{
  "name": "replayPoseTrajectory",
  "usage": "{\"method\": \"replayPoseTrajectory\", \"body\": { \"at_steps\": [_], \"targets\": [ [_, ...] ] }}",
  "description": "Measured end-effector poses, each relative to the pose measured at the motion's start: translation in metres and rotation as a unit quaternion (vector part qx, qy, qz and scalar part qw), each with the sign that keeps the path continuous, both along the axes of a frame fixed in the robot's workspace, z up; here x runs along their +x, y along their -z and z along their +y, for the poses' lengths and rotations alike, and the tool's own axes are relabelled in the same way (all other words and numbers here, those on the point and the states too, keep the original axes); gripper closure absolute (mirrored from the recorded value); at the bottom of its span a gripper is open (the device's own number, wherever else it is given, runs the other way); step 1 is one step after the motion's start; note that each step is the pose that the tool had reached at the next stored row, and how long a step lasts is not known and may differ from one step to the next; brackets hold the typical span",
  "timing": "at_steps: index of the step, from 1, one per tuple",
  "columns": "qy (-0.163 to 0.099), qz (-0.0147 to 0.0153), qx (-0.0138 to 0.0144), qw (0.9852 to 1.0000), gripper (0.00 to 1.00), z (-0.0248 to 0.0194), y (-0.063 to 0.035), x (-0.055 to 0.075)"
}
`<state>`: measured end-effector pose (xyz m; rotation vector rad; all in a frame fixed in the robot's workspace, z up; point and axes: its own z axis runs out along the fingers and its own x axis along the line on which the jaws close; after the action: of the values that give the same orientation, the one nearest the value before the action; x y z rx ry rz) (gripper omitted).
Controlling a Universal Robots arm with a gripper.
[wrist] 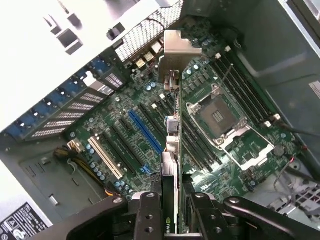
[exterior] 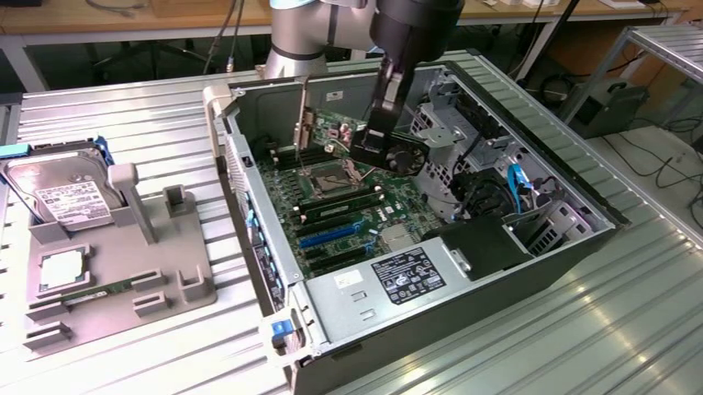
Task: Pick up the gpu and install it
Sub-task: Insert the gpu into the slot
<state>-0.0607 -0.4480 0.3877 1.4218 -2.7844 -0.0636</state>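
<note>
At the exterior view's left, on the grey stand [exterior: 143, 263]: a hard drive [exterior: 66, 197] and a small memory stick [exterior: 104, 290], well apart from the work. Further right, inside the open computer case [exterior: 495, 313], standing upright on its long edge: the gpu [exterior: 328, 127], with the metal bracket toward the far-left corner and the lower edge over the circuit board [exterior: 351, 218], just beyond the processor socket [exterior: 329, 177]. From the wrist view, seen as a thin edge, the gpu [wrist: 171, 135] between the blue slot [wrist: 145, 132] and the socket [wrist: 220, 117].

Picking up: done, judging by the grip. Seating: looks unfinished, with the card apparently riding high. Contact with a slot: none yet. Left to do, on that reading: bringing the card to its slot, pressing home and letting go.

Above the card, clamped on its upper edge: the gripper [exterior: 368, 150] [wrist: 172, 217], with fingers [wrist: 150, 215] on either face. Above and behind, the arm [exterior: 296, 37], reaching steeply down into the case from the far side, wrist close to vertical.
</note>
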Motion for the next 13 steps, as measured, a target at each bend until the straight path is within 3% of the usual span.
{"method": "replayPoseTrajectory", "body": {
  "at_steps": [4,7,9,13],
  "targets": [
    [-0.037,0.0000,0.0000,0.9993,0.74,0.0000,0.0010,0.0000],
    [-0.065,0.0000,0.0000,0.9979,0.74,0.0000,0.0022,0.0000],
    [-0.083,0.0000,0.0000,0.9965,0.74,0.0000,0.0031,0.0000],
    [-0.125,0.0000,0.0000,0.9922,0.74,0.0000,0.0050,0.0000]
  ]
}}
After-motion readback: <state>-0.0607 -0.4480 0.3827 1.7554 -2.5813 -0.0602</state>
